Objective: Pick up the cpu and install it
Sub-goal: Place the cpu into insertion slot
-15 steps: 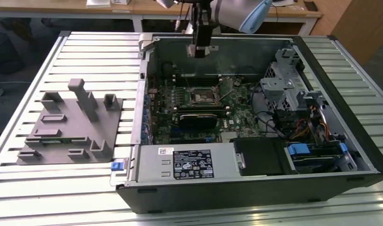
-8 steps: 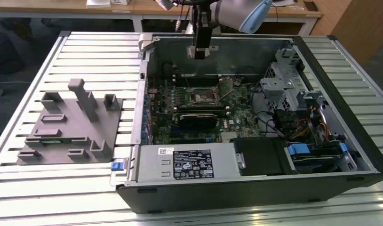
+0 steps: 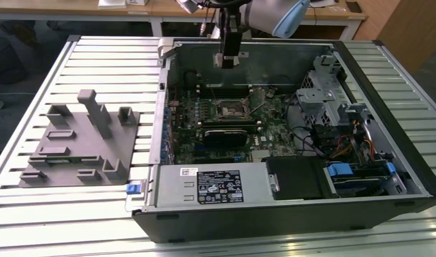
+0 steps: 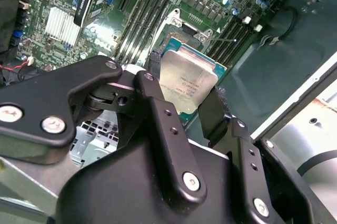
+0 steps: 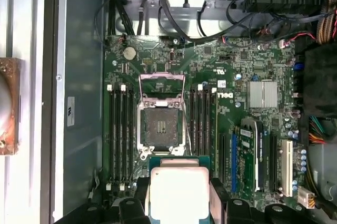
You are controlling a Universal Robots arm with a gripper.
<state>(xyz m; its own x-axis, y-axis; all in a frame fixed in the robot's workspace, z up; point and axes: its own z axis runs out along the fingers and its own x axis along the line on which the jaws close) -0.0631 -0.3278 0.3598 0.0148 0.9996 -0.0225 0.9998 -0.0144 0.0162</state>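
The cpu [image 5: 179,190], a small square chip with a pale metal top on a green edge, sits clamped between my gripper's [image 5: 179,198] black fingers [image 5: 217,191]. In the second wrist view the cpu [image 4: 185,83] hangs tilted above the motherboard with my gripper [image 4: 184,89] shut on its two sides. The exterior view has the gripper [image 3: 227,60] inside the open computer case, above and behind the black socket frame [image 3: 230,111]. In the first wrist view the socket [image 5: 160,128] lies open, its metal bracket [image 5: 161,84] swung up, a short way beyond the cpu.
Memory slots [image 5: 120,129] flank the socket. A silver heat sink [image 5: 262,94] and expansion slots lie further along the board. The case walls [image 3: 166,80], drive cage [image 3: 332,101], cables [image 3: 361,142] and power supply [image 3: 211,184] ring the board. A grey fixture [image 3: 79,144] stands on the slatted table [image 3: 96,53].
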